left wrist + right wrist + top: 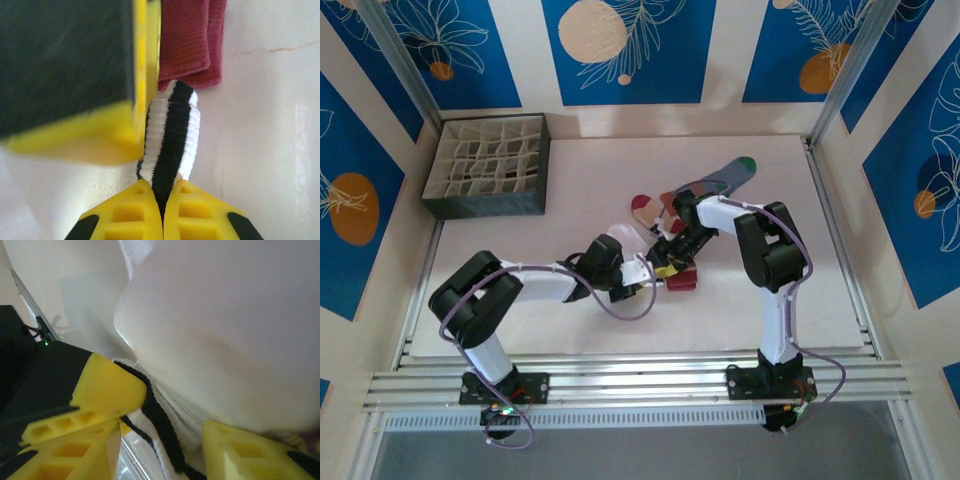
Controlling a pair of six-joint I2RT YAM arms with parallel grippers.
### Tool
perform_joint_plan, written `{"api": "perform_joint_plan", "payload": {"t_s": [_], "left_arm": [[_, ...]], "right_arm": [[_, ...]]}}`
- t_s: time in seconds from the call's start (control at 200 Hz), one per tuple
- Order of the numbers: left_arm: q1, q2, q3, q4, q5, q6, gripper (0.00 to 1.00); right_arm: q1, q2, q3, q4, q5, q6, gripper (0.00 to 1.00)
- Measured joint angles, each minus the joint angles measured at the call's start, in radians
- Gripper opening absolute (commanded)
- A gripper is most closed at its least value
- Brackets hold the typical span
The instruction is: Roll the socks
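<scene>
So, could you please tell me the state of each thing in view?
white sock: draped, unrolled.
peach sock: lying unrolled.
grey sock: lying flat, unrolled.
left gripper: shut on white sock's cuff.
right gripper: open around white sock.
box: empty.

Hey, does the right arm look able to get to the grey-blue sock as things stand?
Probably yes. The grey-blue sock lies just beyond the right gripper, its far end uncovered, and the jaws stand open. The gripper would first have to back off the white sock between them.
</scene>
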State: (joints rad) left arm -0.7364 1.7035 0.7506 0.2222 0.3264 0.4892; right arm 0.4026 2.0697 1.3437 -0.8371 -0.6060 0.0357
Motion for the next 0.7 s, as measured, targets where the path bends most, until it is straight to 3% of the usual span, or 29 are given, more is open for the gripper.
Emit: {"api": "perform_joint_plan", "payload": {"t_s": [0.345,0.665,0.695], "left_arm": [[0.180,0.127,0.138,-0.160,0.340,-0.269,0.00],[0.209,0.160,0.161,-0.190,0.413,-0.353,0.00],[0.209,0.160,0.161,-0.189,0.413,-0.353,0.06]], "right_arm": [[0.028,-0.036,-0.065,0.114,-0.004,0.000,0.44],[0.037,-0.035,-0.069,0.143,0.052,0.036,0.12],[0.037,-0.035,-0.069,0.142,0.057,0.044,0.10]]}}
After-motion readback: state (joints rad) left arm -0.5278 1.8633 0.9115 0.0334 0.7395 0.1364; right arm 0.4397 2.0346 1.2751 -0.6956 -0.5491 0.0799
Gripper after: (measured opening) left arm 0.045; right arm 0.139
